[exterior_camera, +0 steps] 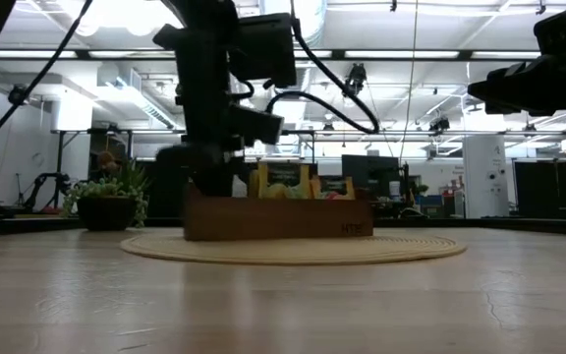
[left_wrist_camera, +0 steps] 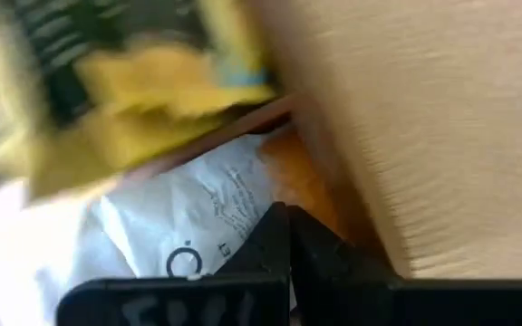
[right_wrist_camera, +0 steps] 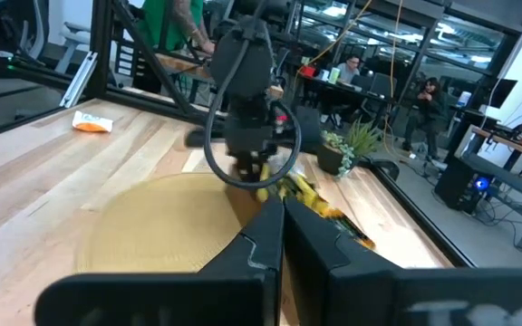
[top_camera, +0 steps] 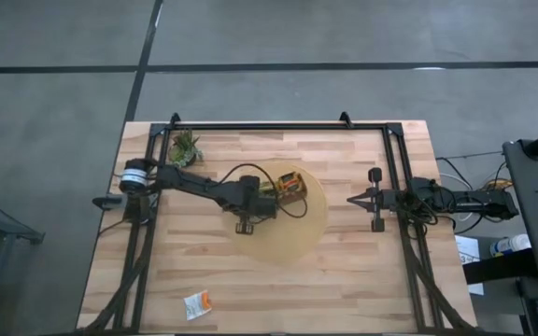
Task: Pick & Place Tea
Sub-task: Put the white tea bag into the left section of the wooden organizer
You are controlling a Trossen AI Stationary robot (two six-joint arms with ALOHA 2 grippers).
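Observation:
The brown divided tray [top_camera: 288,184] stands on a round woven mat [top_camera: 292,233] and holds yellow and orange tea sachets [exterior_camera: 281,179]. My left gripper [top_camera: 267,191] reaches down into the tray's left end, shut, with its tips [left_wrist_camera: 275,217] at a white and orange sachet [left_wrist_camera: 207,213]. A yellow and dark sachet [left_wrist_camera: 134,81] lies beyond it. Another white and orange sachet [top_camera: 198,303] lies flat near the table's near edge. My right gripper [top_camera: 351,199] waits shut above the table's right side, pointing at the tray. My left gripper comes from above, pointing down into the tray, and its shut fingertips meet on the white and orange sachet where white turns to orange [left_wrist_camera: 265,186]. The fingers themselves cover the place of contact. The sachet lies crumpled against the tray's wooden wall [left_wrist_camera: 424,136].
A small green potted plant [top_camera: 185,147] stands at the far left of the table, close behind my left arm. A black frame [top_camera: 278,125] runs along the far edge and both sides. Bare wood lies between the mat and the near edge. People show beyond the table.

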